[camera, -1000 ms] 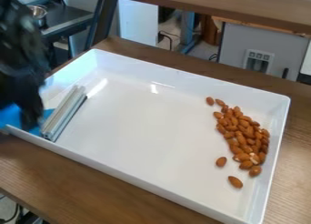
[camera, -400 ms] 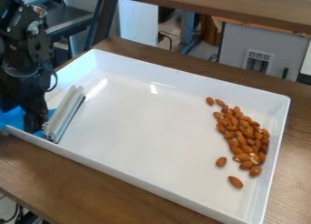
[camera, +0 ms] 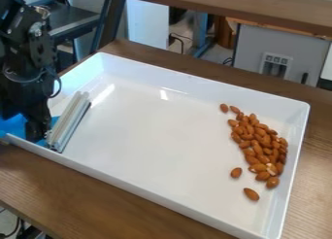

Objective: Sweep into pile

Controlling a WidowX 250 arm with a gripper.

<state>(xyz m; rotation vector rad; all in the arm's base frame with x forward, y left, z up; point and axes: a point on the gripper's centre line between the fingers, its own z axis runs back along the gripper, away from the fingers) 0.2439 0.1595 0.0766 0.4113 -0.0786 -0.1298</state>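
Observation:
At the left end of the white tray (camera: 156, 186), the black gripper (camera: 37, 128) hangs low, right against a sweeping tool. The tool has a pale, ridged bar (camera: 68, 120) that lies slanted across the tray's left part, with blue material (camera: 13, 126) to its left, partly hidden behind the arm. Brown almonds (camera: 257, 141) form a long cluster near the tray's right wall, far from the gripper. Two almonds lie apart at the cluster's front left, one (camera: 236, 173) closer in and one (camera: 252, 194) nearer the front. Another almond (camera: 224, 108) sits at the back end.
Raised walls surround the tray, which stands on a brown wooden table (camera: 77, 189). A wooden shelf edge (camera: 227, 8) crosses the top of the view. A metal bowl (camera: 42, 11) and a dark bench (camera: 74, 22) stand behind at the upper left.
The arm, blurred a second ago, has shifted and now stands sharply in view. The bar has moved very slightly at the left of the tray. The almonds have not moved.

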